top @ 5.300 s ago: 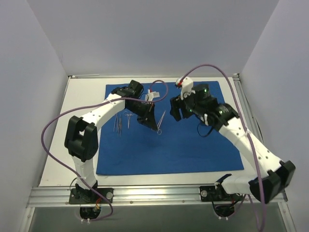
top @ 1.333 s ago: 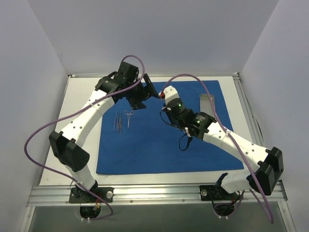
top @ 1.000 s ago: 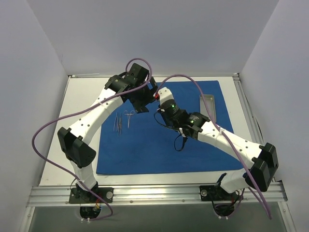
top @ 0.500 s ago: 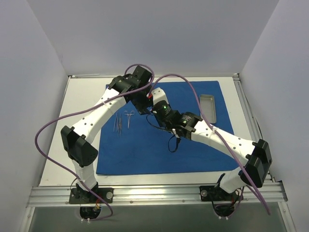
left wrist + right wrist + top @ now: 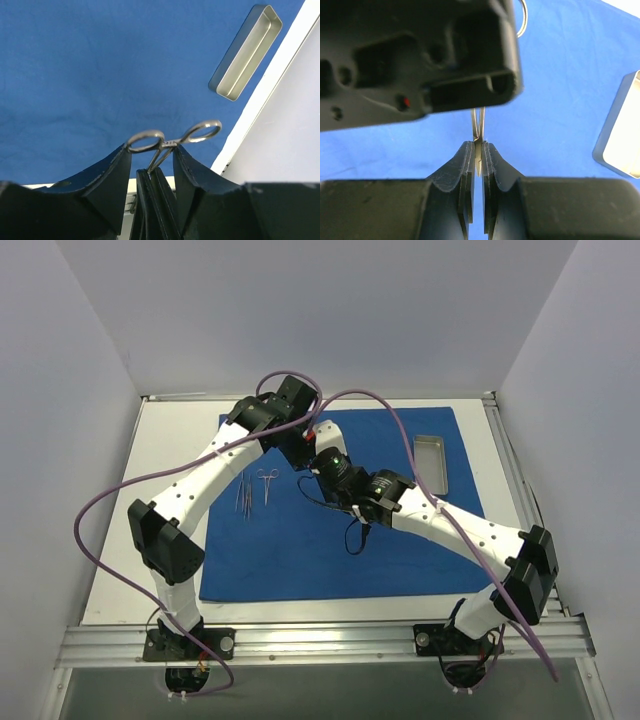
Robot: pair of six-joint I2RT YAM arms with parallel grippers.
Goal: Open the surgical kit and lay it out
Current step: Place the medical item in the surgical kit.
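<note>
Moved in on my right claw (image 5: 477, 146), my left claw (image 5: 151, 151) straddled the forceps (image 5: 172, 139) half-spread, rings just past it; the right pinched the tips.

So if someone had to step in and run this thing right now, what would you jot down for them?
Right gripper: shut on the tip of a ring-handled forceps, held above the blue cloth.
Left gripper: jaws apart on either side of that forceps near its rings; no firm grip visible.
Done: cloth spread flat; a few instruments lie on its left part, empty metal tray on its right.
Left to do: finish the hand-off, lay this forceps beside the others.
</note>
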